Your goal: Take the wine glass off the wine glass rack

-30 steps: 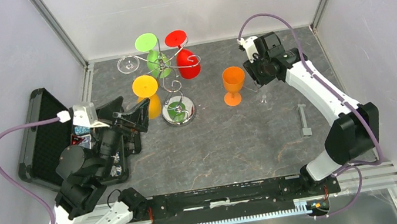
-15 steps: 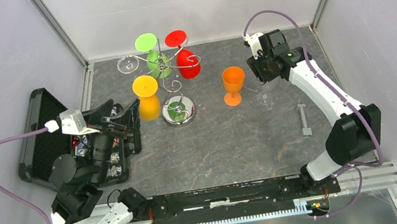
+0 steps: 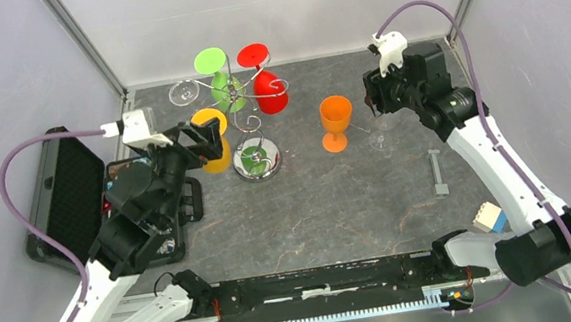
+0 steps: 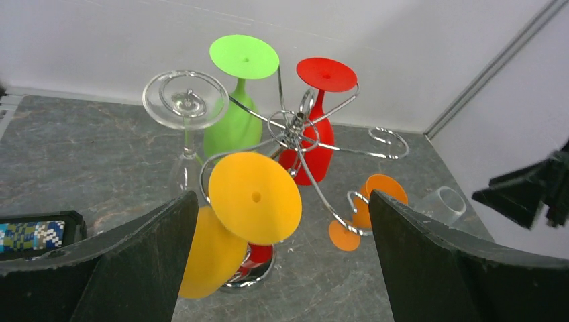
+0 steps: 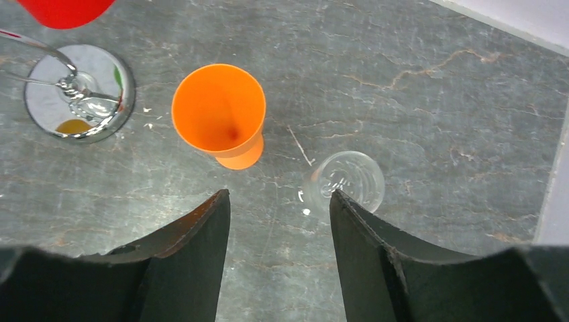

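- The left gripper (image 4: pixel 278 201) is spread as wide as it goes. Its 2 fingers sit either side of the foot of the yellow wine glass (image 4: pixel 253 198), which is clear of both.
- Since 1 second ago this gripper has moved a little toward the back at about the same height, left of centre in the overhead view.
- The yellow wine glass hangs upside down on the wine glass rack (image 3: pixel 258 162), at upper centre of the table (image 3: pixel 323 207).
- A green glass (image 4: pixel 243 57), a red glass (image 4: pixel 327 74) and a hanging clear glass (image 4: pixel 186 100) sit on other arms of the rack. All 4 are where they were.
- The right gripper (image 5: pixel 278 194) is parted and empty. It has risen almost straight up.
- The orange glass and a standing clear glass (image 5: pixel 345 181) are upright on the table, unmoved.
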Action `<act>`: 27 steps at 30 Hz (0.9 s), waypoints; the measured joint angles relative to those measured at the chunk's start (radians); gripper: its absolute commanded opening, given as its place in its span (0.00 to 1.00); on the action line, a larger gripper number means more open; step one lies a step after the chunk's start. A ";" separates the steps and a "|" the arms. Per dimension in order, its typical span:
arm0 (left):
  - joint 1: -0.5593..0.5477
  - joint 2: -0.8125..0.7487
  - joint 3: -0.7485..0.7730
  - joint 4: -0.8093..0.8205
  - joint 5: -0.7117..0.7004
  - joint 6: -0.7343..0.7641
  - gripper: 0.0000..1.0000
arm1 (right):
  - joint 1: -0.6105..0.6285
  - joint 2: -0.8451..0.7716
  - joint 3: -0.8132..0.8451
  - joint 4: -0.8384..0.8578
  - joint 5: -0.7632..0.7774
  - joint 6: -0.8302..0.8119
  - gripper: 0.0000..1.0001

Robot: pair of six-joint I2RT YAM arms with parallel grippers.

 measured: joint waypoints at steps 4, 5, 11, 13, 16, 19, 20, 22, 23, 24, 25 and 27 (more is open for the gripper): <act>0.061 0.116 0.129 -0.065 0.021 -0.019 1.00 | 0.000 -0.052 -0.058 0.032 -0.039 0.024 0.62; 0.087 0.141 0.161 -0.082 0.032 -0.024 1.00 | 0.000 -0.064 -0.074 0.040 -0.047 0.029 0.63; 0.302 0.238 0.274 -0.171 0.178 -0.069 0.95 | 0.000 -0.120 -0.133 0.061 -0.069 0.039 0.63; 0.373 0.259 0.297 -0.194 0.241 -0.092 0.90 | 0.000 -0.137 -0.150 0.075 -0.076 0.040 0.63; 0.489 0.283 0.312 -0.222 0.372 -0.130 0.83 | 0.000 -0.163 -0.183 0.089 -0.087 0.049 0.63; 0.594 0.293 0.312 -0.247 0.502 -0.166 0.76 | 0.000 -0.177 -0.213 0.097 -0.095 0.057 0.62; 0.639 0.294 0.311 -0.258 0.562 -0.180 0.75 | 0.000 -0.182 -0.225 0.098 -0.097 0.059 0.62; 0.696 0.294 0.306 -0.269 0.648 -0.202 0.74 | 0.000 -0.191 -0.244 0.100 -0.101 0.061 0.62; 0.702 0.293 0.303 -0.275 0.680 -0.211 0.74 | 0.000 -0.196 -0.254 0.100 -0.103 0.063 0.62; 0.726 0.292 0.298 -0.279 0.709 -0.220 0.74 | 0.000 -0.203 -0.264 0.101 -0.105 0.064 0.62; 0.741 0.290 0.291 -0.281 0.747 -0.230 0.74 | 0.000 -0.209 -0.272 0.101 -0.107 0.065 0.62; 0.759 0.283 0.272 -0.283 0.814 -0.251 0.73 | 0.000 -0.218 -0.282 0.103 -0.110 0.065 0.62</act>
